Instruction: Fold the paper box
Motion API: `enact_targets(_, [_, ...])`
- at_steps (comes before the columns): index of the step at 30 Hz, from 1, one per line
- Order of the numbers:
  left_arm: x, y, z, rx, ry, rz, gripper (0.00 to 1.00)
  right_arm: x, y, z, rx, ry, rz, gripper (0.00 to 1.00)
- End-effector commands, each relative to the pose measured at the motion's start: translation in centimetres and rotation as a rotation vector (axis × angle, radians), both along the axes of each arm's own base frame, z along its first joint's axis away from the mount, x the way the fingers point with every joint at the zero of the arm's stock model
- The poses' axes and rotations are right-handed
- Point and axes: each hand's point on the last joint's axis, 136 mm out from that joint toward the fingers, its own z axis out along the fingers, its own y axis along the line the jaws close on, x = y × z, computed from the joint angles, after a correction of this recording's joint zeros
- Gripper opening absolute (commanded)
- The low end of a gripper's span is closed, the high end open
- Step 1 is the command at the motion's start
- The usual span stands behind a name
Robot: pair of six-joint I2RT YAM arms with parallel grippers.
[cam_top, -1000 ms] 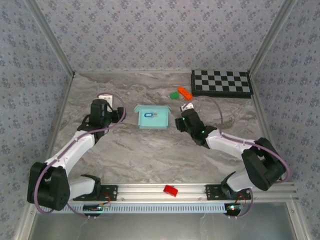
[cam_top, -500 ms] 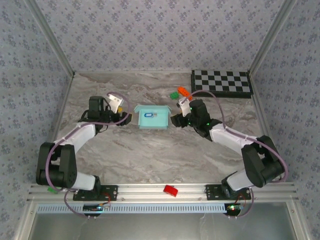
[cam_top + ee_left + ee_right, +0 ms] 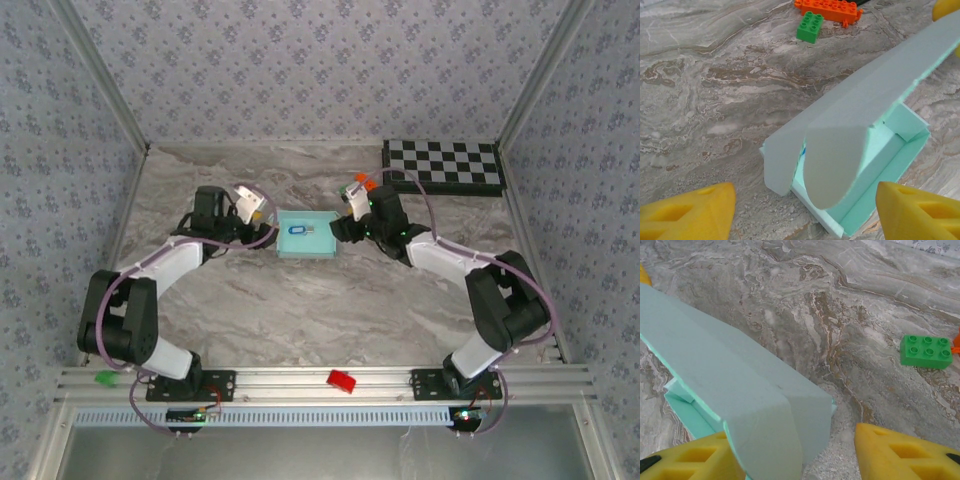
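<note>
The paper box (image 3: 305,236) is pale aqua and lies mid-table with a small blue-and-white label inside and its lid flap standing up. My left gripper (image 3: 263,230) is at the box's left end and my right gripper (image 3: 343,229) at its right end. In the left wrist view the box's (image 3: 855,145) end and rounded tab sit between wide-apart yellow fingers (image 3: 690,212); the left gripper (image 3: 805,215) is open. In the right wrist view the box (image 3: 740,390) fills the space between the fingers (image 3: 905,455); the right gripper (image 3: 795,460) is open, its left finger close beside the flap.
A black-and-white checkerboard (image 3: 443,166) lies at the back right. An orange brick (image 3: 368,183) sits behind the right arm, with a green brick (image 3: 810,27) beside it. A red brick (image 3: 342,381) rests on the front rail.
Both arms have swung inward, bringing each gripper up to an end of the box. The left jaws have narrowed slightly. The box has stayed in place.
</note>
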Motion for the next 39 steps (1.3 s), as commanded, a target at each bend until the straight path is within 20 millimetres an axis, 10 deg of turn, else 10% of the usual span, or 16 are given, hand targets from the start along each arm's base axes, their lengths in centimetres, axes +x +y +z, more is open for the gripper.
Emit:
enact_targets(1, [1.3, -0.8, 1.4, -0.023, -0.011, 0.006, 0.7, 0.1, 0.7, -0.2, 0.005, 0.034, 0.01, 0.58])
enact_targets(7, [1.7, -1.6, 1.0, -0.041, 0.047, 0.007, 0.55, 0.4, 1.0, -1.0, -0.001, 0.078, -0.007, 0.55])
enact_targets(39, [0.6, -2.3, -0.4, -0.08, 0.161, 0.037, 0.42, 0.2, 2.1, -2.3, 0.016, 0.178, -0.033, 0.37])
